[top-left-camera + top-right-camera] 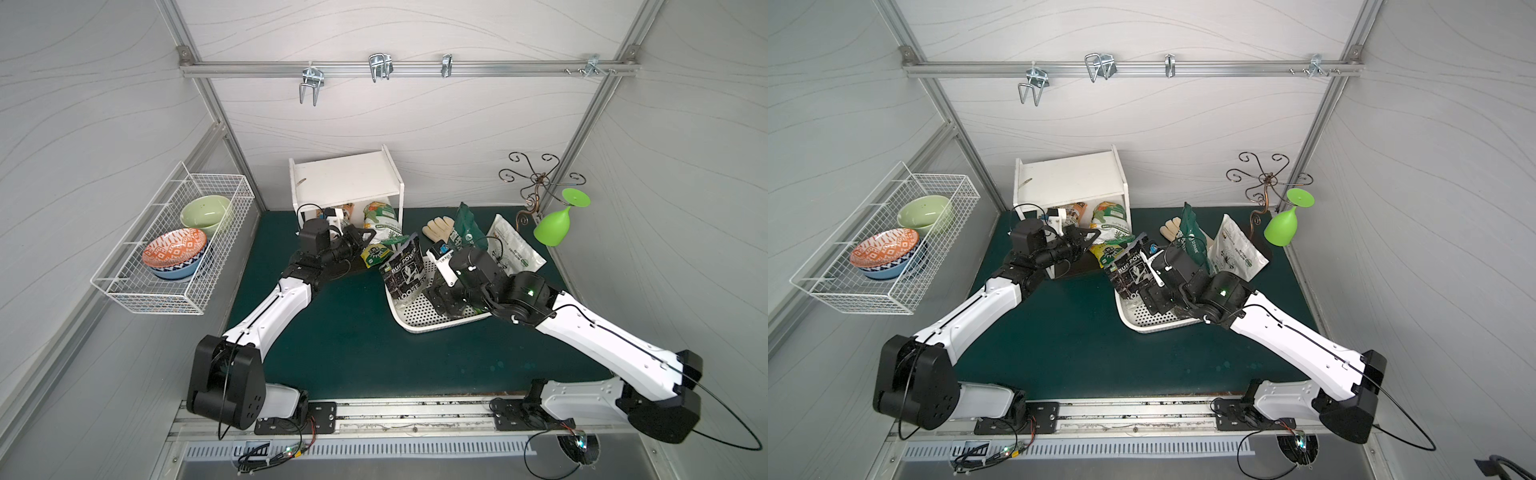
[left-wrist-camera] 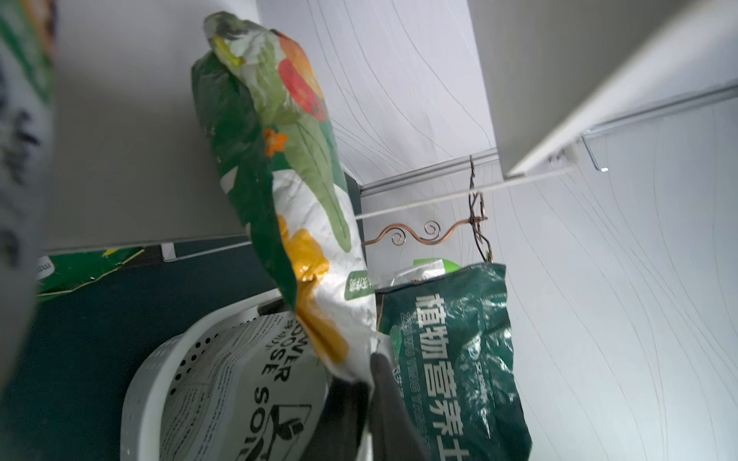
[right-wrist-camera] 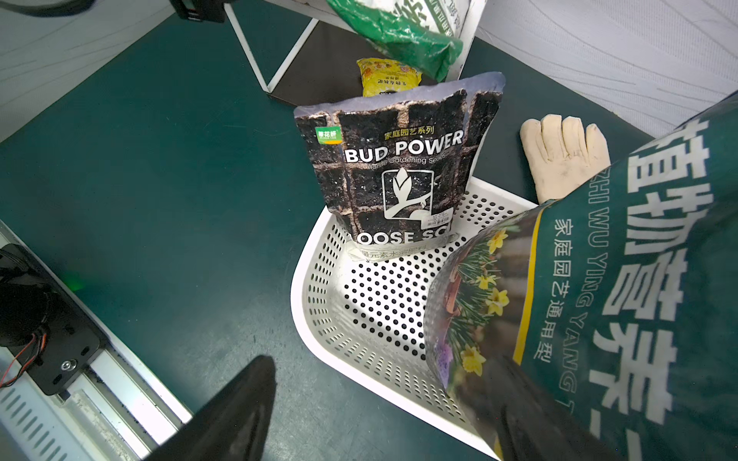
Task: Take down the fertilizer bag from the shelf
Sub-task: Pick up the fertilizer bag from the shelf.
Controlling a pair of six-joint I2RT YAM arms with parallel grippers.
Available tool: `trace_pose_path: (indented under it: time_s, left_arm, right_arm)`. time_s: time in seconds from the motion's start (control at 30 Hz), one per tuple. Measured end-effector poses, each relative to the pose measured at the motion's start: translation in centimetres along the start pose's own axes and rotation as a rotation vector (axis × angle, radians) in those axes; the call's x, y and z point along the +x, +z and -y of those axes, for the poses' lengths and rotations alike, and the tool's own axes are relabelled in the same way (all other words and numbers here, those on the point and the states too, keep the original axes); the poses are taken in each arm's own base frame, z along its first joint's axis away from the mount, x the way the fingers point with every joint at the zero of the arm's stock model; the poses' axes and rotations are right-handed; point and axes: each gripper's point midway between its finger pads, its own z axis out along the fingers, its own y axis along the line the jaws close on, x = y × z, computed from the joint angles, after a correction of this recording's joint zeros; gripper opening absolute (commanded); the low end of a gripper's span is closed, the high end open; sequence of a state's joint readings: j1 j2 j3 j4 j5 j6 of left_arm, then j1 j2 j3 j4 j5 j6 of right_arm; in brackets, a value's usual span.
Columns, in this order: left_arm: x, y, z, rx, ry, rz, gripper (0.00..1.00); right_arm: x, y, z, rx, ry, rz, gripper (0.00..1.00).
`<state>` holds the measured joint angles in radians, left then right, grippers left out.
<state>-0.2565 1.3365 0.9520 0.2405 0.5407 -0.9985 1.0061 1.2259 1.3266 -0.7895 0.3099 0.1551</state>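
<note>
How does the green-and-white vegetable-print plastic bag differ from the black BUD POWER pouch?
Colour: the vegetable-print bag is green and white, the BUD POWER pouch black. Hold: the shut left gripper pinches the bag by the white shelf; the pouch stands ungripped in the white perforated basket. Both are printed plastic.

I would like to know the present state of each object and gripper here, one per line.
shelf: standing upright
fertilizer bag: tilted, under the shelf's top board
left gripper: shut on a corner of the fertilizer bag
right gripper: open, over the perforated basket
Bud Power bag: upright in that basket
green goblet: hanging bowl-down from the copper rack
glove: lying flat on the mat
</note>
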Motion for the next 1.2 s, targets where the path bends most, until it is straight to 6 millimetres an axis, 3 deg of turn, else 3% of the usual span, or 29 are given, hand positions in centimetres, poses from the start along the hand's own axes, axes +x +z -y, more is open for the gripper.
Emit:
trace_pose_path:
  time_s: [0.1, 0.23, 0.5, 0.8, 1.2]
  left_arm:
    - [1.0, -1.4, 1.1, 0.039, 0.045, 0.009, 0.00]
    - [2.0, -2.6, 1.1, 0.039, 0.082, 0.013, 0.00]
    - [1.8, -3.7, 1.9, 0.018, 0.148, 0.029, 0.00]
    - [-0.4, -3.9, 6.8, 0.089, 0.211, 0.068, 0.00]
    - [2.2, -4.9, 10.8, 0.176, 0.210, 0.018, 0.00]
  right_arm:
    - [0.1, 0.0, 0.0, 0.001, -0.001, -0.005, 0.86]
    - [0.1, 0.0, 0.0, 0.001, -0.001, -0.006, 0.86]
    - [0.1, 0.0, 0.0, 0.000, 0.000, -0.006, 0.86]
    - [0.1, 0.0, 0.0, -0.003, 0.001, -0.006, 0.86]
    - [0.0, -0.3, 0.7, 0.035, 0.009, 0.009, 0.87]
